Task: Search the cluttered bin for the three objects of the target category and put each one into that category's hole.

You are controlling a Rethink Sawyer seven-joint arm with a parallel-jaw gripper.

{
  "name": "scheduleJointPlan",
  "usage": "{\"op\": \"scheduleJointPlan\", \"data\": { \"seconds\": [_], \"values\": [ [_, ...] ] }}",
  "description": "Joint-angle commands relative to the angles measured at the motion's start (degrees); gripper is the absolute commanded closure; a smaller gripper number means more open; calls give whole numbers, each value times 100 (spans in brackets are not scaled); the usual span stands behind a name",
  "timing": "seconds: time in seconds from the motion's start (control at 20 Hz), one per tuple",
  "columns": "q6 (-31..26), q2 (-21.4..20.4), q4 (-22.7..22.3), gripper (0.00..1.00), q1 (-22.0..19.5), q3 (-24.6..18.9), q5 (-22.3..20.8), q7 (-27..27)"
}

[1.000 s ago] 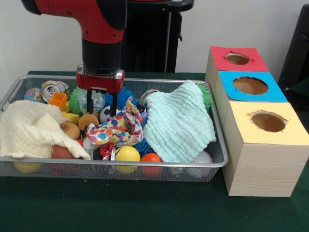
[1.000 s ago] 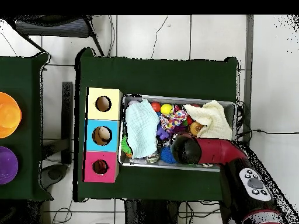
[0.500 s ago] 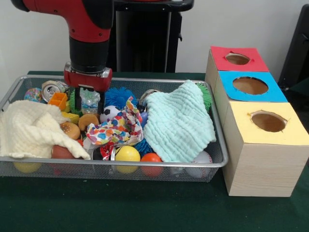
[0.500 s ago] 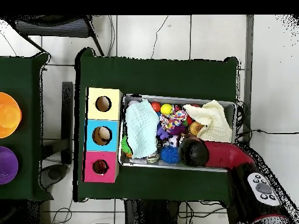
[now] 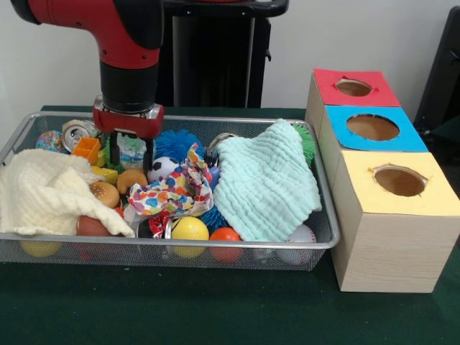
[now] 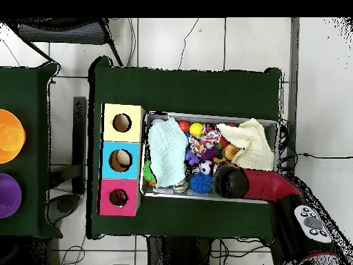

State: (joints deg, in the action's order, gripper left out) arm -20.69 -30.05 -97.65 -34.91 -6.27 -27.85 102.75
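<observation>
The wire mesh bin is full of clutter; it also shows in the overhead view. My gripper is low in the bin's far left part, open, with a crumpled clear packet between its fingers. In the overhead view the arm's end covers it. A tan rounded thing lies just in front of it; I cannot tell whether it is a soft toy. No striped orange or pale yellow toy shows. The red-topped hole is the farthest one on the wooden box, and it shows in the overhead view.
A cream cloth, a mint cloth and a spotted cloth cover much of the bin. A blue spiky ball, a soccer ball, a yellow ball and a can lie around. The blue hole and yellow hole are nearer.
My gripper has moved left along the bin's far side in the front view, at about the same height. The blue spiky ball and the soccer ball are now uncovered.
</observation>
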Motion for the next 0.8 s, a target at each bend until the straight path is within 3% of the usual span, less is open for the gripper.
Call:
{"op": "scheduleJointPlan", "data": {
  "seconds": [0.05,0.4,0.8],
  "values": [
    [-161,410,124,0,-134,-356,-141,-72],
    [405,545,153,0,-144,-352,-222,164],
    [779,613,-302,0,-673,-980,243,434]
  ]
}}
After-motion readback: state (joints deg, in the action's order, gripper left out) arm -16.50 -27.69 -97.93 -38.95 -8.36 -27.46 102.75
